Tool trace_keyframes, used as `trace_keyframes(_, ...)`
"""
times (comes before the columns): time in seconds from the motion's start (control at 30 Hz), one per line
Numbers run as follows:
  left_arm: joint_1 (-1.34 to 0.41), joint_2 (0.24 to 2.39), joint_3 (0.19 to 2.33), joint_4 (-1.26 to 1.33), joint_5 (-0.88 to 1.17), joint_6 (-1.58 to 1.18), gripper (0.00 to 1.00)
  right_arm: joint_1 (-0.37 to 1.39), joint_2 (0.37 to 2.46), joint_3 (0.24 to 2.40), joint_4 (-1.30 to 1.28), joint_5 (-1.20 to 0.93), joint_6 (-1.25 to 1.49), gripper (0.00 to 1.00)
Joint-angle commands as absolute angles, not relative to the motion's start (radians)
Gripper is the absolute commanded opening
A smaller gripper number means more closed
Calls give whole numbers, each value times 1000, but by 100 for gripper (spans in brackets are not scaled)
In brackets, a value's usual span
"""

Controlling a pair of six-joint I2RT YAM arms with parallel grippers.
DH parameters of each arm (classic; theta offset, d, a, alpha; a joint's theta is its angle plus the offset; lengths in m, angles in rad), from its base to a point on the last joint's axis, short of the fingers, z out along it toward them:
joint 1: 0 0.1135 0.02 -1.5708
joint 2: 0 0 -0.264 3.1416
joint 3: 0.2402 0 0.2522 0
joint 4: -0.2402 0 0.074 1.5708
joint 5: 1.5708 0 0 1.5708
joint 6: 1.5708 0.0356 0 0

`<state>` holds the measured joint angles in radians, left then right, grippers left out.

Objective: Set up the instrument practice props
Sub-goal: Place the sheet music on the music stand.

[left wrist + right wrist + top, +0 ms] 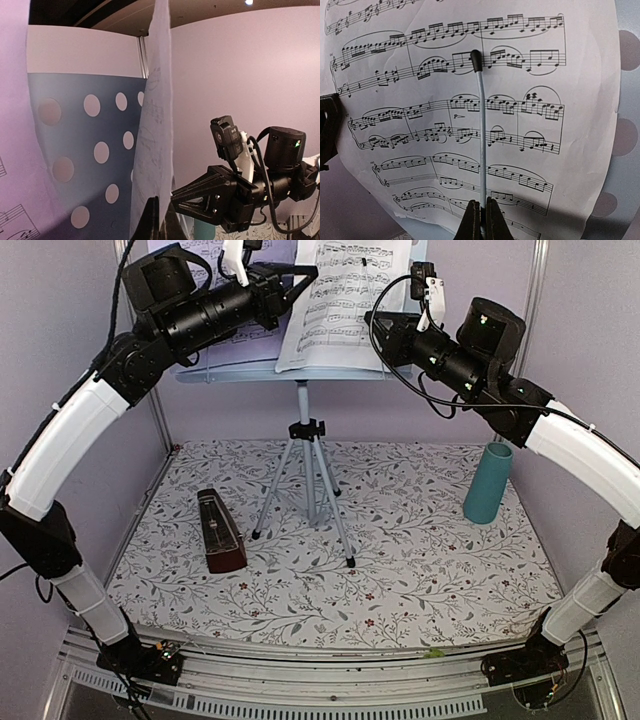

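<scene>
The lilac walls (590, 330) enclose a table (330, 665) spread with a white cloth (430, 570) printed with grey sprigs and small red flowers.

At the centre back we see the music stand (303, 420), its pole upright on three splayed silver legs. Its pale-blue perforated desk (90, 165) runs left to right across the top of the overhead view.

A sheet-music page (345, 300) stands on the desk's ledge, long axis vertical and slightly tilted. It carries printed staves of notes and slurs. We find no title or brand, and the small figures at the left ends of the staves are too small to read. A second page (238, 343) lies on the desk behind the left arm.

The teal cup (488, 483) stands upright at the cloth's right side. The metronome (221, 535) stands on its base left of the legs, apart from them.

The left gripper (308, 274) is closed on the first page's left edge, seen edge-on from its wrist. The right gripper (482, 220) is clamped on the stand's thin retainer wire (481, 135), which rises across the page to a black tip.
</scene>
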<state>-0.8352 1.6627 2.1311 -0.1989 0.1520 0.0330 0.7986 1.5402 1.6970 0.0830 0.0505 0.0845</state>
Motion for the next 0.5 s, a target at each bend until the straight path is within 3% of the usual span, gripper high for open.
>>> trace_keyframes(0.0,-845,1648,2115,-144,181,15,0,820,1545,1723,95,44,74,0)
trace_keyframes(0.47,-834,1637,2081,-141,103,-8,0,821,1510,1669,132,44,78,0)
